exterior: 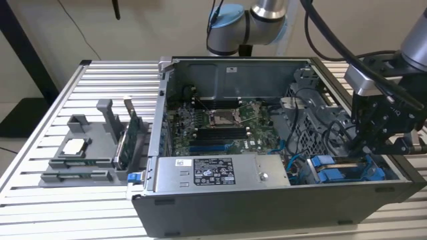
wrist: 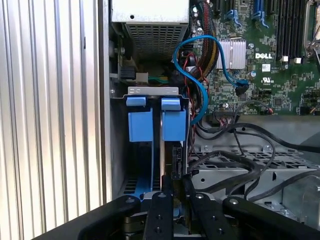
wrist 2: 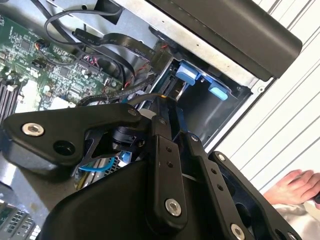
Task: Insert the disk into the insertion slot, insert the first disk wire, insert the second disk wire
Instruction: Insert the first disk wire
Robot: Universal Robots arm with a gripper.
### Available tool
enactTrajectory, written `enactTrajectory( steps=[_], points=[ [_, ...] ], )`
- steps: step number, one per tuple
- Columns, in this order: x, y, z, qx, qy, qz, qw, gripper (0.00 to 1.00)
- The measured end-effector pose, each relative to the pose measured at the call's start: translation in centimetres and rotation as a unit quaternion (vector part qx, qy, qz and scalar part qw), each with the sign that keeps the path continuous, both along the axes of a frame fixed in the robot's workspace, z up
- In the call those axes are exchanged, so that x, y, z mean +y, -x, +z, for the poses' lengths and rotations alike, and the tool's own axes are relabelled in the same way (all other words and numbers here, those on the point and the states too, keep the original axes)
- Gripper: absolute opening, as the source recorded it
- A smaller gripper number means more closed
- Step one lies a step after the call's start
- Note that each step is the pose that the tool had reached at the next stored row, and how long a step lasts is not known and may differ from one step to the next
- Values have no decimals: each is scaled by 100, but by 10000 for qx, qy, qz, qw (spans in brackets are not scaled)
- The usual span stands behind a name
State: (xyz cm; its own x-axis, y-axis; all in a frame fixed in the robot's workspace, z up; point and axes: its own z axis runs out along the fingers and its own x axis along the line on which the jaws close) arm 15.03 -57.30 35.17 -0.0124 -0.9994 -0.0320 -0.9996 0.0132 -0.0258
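Observation:
The disk [wrist: 176,156] stands on edge in its blue carrier [wrist: 173,125], set down into the insertion slot [wrist: 119,150], a dark grey bay at the case's corner. A second blue carrier [wrist: 140,125] sits beside it. My gripper [wrist: 175,189] reaches down onto the disk's near edge, its black fingers [wrist: 161,200] close together with the thin edge between them. In the exterior view the gripper [exterior: 365,149] hangs over the blue-fitted bay [exterior: 381,175] at the case's right front. The second wrist view has the gripper [wrist 2: 165,102] reaching towards the bay [wrist 2: 210,112].
A blue cable [wrist: 197,75] and black cable bundles [wrist: 235,160] lie beside the bay. The grey power-supply box [exterior: 213,172] and green motherboard [exterior: 220,125] fill the case. A grey parts fixture [exterior: 87,150] stands on the slatted table at the exterior view's left. A person's hand [wrist 2: 290,187] rests nearby.

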Motion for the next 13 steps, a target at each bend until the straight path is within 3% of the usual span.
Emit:
enactTrajectory(
  steps=[8,13],
  points=[
    [0,-25,-37,0,-3,0,10000,19],
    [2,-41,-59,0,-27,-1,10000,19]
  ],
)
